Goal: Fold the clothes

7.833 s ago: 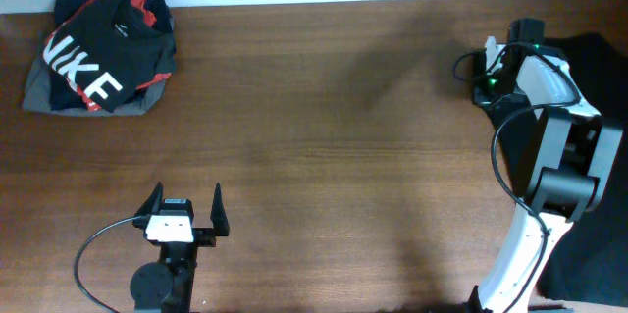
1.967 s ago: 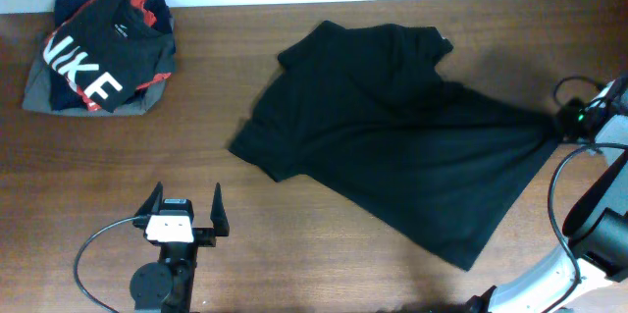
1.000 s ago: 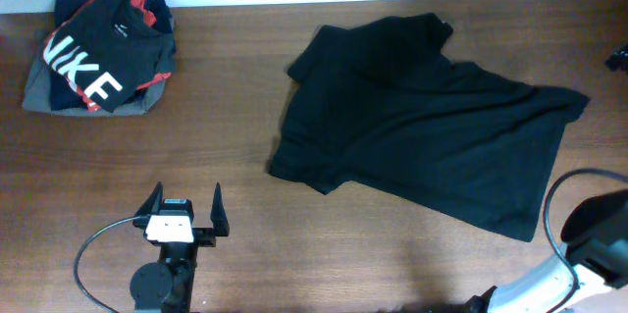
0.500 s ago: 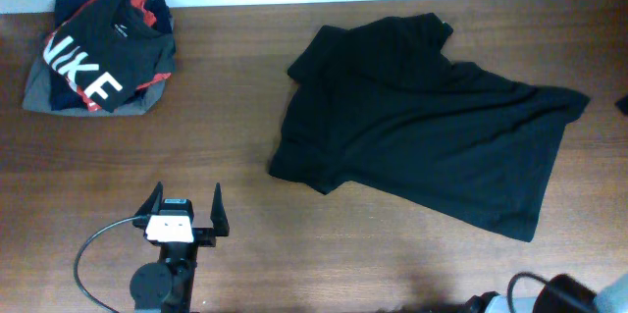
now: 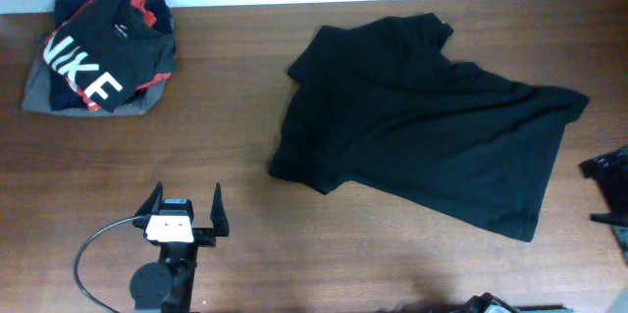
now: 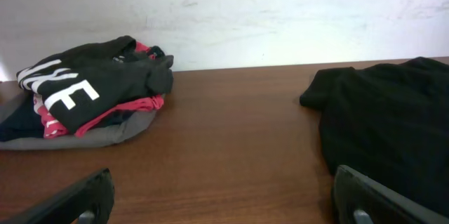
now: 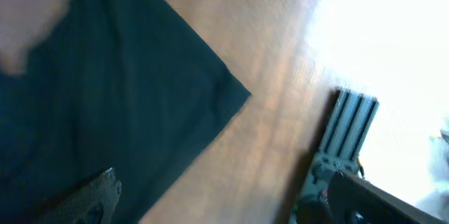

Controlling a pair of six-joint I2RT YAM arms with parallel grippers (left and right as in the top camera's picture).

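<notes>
R end effector [image 7: 221,185] has come back into overhead view at the desk [image 5: 245,87] edge since 0.5 s ago; black T-shirt [image 5: 422,127] unmoved.
Overhead & wrist views. R end effector: fingers spread wide, nothing between them; its wrist view is blurred, w/ one pointed corner of the T-shirt ahead of it, left of centre, apart from both fingers. L end effector [image 5: 186,192]: fingers likewise wide apart, empty. T-shirt lies spread open but creased, ahead & to the right of the L end effector, well apart from it; one sleeve points toward it. Pile of folded garments [image 5: 39,92], topped by a black-and-red NIKE garment [image 6: 77,87], sits ahead & to the left of the L end effector, well apart from the T-shirt.
</notes>
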